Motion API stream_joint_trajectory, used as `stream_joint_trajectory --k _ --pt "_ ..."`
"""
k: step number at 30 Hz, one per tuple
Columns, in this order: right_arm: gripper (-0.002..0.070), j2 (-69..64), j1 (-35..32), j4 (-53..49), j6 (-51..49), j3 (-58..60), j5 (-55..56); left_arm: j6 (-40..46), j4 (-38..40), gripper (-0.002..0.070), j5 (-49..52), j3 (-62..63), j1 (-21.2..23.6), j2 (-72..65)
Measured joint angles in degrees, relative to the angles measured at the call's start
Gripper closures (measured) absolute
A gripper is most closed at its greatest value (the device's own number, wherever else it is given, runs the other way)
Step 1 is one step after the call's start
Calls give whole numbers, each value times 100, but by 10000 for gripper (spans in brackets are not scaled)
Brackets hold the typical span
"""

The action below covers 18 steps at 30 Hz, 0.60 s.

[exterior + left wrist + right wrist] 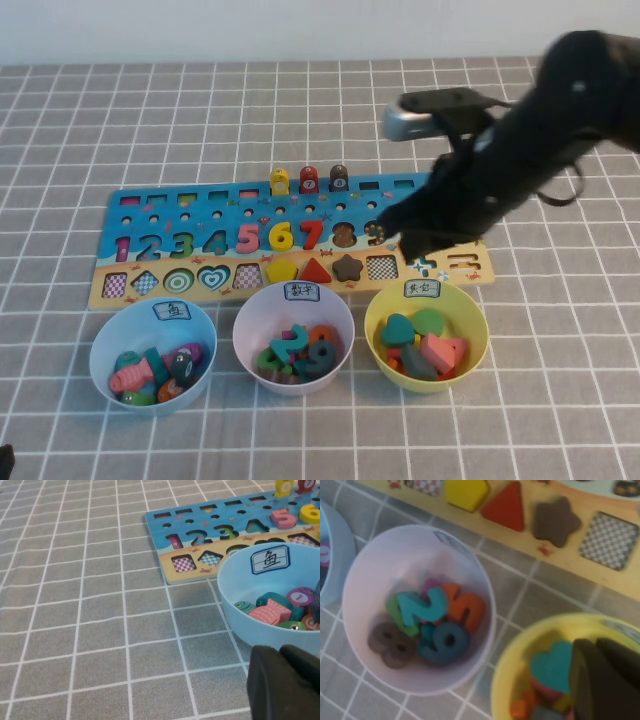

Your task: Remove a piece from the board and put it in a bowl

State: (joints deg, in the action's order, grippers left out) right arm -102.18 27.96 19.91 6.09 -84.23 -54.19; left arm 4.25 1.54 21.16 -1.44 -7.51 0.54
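Now, far left of the scene, the left gripper [287, 682] sits low beside the light blue bowl [152, 349]; can't tell how its jaws stand. Centre frame, the brown star piece [346, 267] lies in its slot on the board [170, 205]. Right of it, the right gripper [605, 680], jaws together and empty, hovers near the yellow bowl [381, 309].
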Motion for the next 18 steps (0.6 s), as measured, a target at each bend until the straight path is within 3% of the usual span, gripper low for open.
stream_joint_trajectory --k 7,10,13,18 --pt "692 -1211 332 -239 -382 -1621 -1026 0 0 675 0 0 0 0" --pt "660 -1734 367 -437 -664 -2383 -1455 0 0 675 0 0 0 0" --pt "569 -2198 382 -688 -1034 -3088 -1541 0 0 675 0 0 0 0" --pt "350 -2682 429 -889 -1405 -3723 -1599 0 0 675 0 0 0 0"
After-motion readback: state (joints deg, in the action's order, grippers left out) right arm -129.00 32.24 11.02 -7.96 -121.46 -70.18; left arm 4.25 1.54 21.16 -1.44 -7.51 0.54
